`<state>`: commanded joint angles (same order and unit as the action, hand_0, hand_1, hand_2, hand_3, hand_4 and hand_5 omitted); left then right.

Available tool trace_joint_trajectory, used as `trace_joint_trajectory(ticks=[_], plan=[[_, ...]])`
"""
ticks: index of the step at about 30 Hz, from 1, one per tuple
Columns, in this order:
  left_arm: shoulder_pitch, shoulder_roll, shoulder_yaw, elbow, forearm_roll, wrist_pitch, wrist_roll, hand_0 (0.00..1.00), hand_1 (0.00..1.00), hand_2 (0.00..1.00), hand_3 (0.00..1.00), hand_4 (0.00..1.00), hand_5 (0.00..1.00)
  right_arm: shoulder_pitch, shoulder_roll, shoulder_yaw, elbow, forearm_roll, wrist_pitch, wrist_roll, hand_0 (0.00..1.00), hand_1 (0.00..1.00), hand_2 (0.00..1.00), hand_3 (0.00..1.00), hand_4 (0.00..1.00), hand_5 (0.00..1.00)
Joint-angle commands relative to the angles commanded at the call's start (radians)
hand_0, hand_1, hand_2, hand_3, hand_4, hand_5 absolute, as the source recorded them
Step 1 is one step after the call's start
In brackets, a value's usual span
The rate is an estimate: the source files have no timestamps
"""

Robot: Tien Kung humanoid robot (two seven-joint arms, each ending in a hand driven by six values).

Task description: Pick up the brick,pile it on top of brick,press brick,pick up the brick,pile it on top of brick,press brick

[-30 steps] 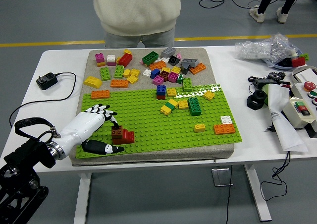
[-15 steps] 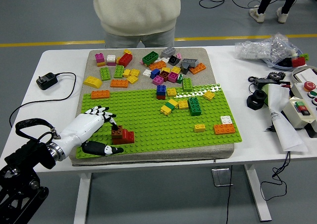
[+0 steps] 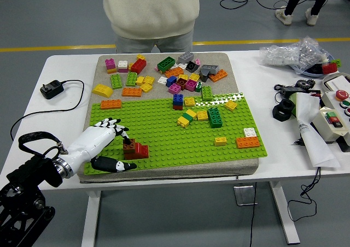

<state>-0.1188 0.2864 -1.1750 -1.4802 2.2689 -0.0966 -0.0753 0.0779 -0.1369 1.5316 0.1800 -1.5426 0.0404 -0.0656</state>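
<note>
Near the front-left corner of the green studded baseplate (image 3: 164,132), the robot's left hand (image 3: 109,143) lies low over the studs, white-shelled fingers (image 3: 112,124) spread and holding nothing, one dark fingertip touching the small brown brick (image 3: 129,145). That brick sits stacked on the left end of a red rectangular brick (image 3: 139,151) pressed onto the plate, just beside the black thumb (image 3: 114,164). Open green studs extend rightward from the stack to a yellow brick (image 3: 220,140) and an orange brick (image 3: 248,142) near the right edge. Loose multicoloured bricks (image 3: 164,75) crowd the grey felt mat (image 3: 104,61) beyond the plate's far edge. A person in a cream sweater (image 3: 151,9) stands at the far side of the white table (image 3: 65,66).
</note>
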Motion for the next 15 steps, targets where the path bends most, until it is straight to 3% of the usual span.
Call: trace_joint_trajectory(ticks=[15], plan=[[0.004, 0.001, 0.004, 0.001, 0.0, -0.007, 0.001, 0.998, 0.998, 0.86, 0.598, 0.991, 0.572, -0.002, 0.001, 0.0, 0.0, -0.005, 0.001, 0.0, 0.761, 0.676, 0.718, 0.737, 0.998, 0.683]])
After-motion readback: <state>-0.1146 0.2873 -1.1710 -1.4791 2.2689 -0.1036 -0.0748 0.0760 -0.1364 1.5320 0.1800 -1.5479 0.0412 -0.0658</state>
